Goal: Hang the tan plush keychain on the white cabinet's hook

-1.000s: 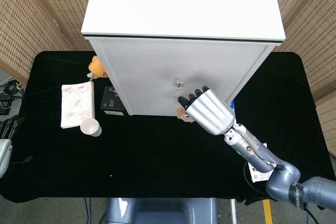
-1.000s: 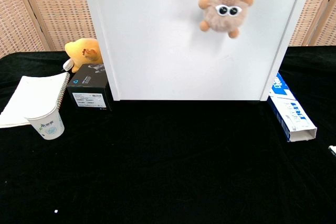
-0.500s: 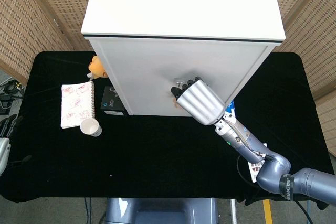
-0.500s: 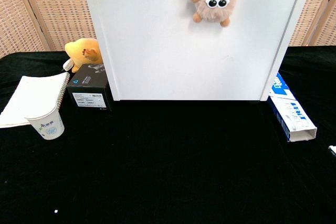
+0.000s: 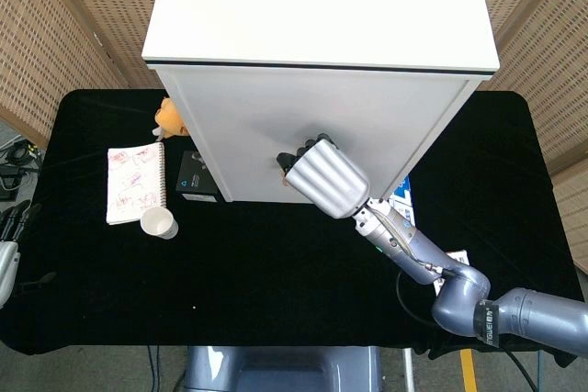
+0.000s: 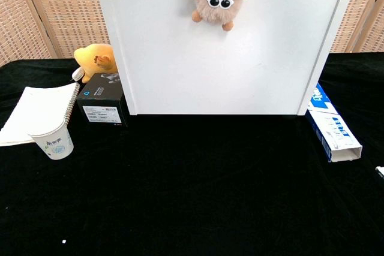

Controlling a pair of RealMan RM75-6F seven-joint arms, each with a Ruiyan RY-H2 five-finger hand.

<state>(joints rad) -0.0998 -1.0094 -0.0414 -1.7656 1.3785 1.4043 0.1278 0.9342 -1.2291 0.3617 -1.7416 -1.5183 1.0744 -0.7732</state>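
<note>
The white cabinet [image 5: 303, 126] stands at the back of the black table [image 5: 276, 273]. My right hand [image 5: 322, 176] is up against the cabinet's front face, its back to the head camera, and it covers the hook. It holds the tan plush keychain [image 6: 217, 3], of which only a tan scrap [image 5: 283, 163] shows beside the fingers in the head view. In the chest view the plush dangles before the cabinet front [image 6: 240, 58], its loop cut off by the top edge. My left hand [image 5: 9, 236] sits at the far left edge, fingers stretched out, holding nothing.
Left of the cabinet lie a spiral notebook [image 5: 135, 184], a paper cup [image 5: 161, 223], a black box [image 5: 196, 178] and a yellow plush toy [image 5: 168, 117]. A blue-and-white carton [image 6: 333, 127] lies by the cabinet's right corner.
My right hand has slid left and a little up across the cabinet front, carrying the plush with it. The hook, visible a second ago, is now behind the hand.
</note>
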